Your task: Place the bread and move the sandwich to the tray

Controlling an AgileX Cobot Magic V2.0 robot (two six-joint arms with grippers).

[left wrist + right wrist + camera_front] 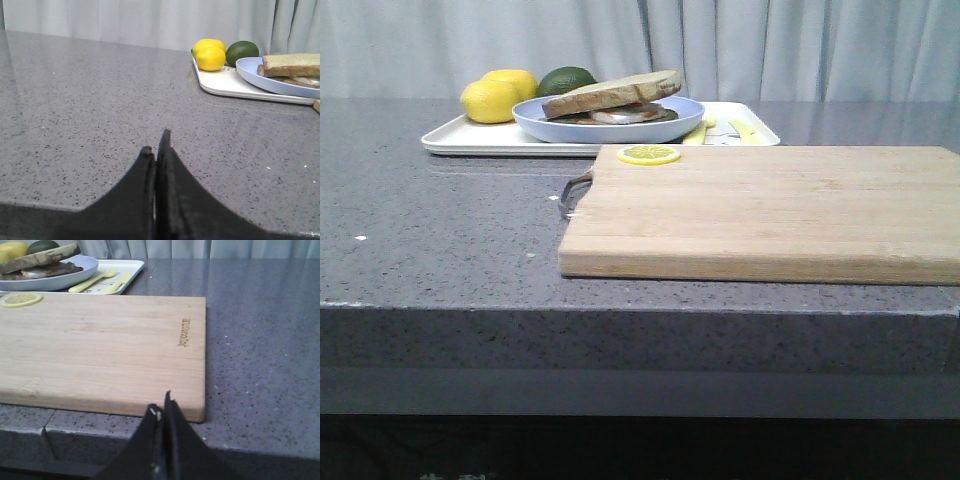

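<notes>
The sandwich (pixel 612 99), bread tilted over egg, sits plated on the tray (pixel 470 138); both jaws closed, empty.

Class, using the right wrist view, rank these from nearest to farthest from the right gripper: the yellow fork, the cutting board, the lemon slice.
From the right gripper:
1. Cutting board, directly ahead of the fingertips.
2. Lemon slice, on the board's far corner.
3. Yellow fork, beyond the board, on the tray.

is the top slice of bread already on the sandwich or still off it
On. The bread lies tilted over the egg in the blue plate, which sits on the white tray. Both end effectors are away from it.
</notes>
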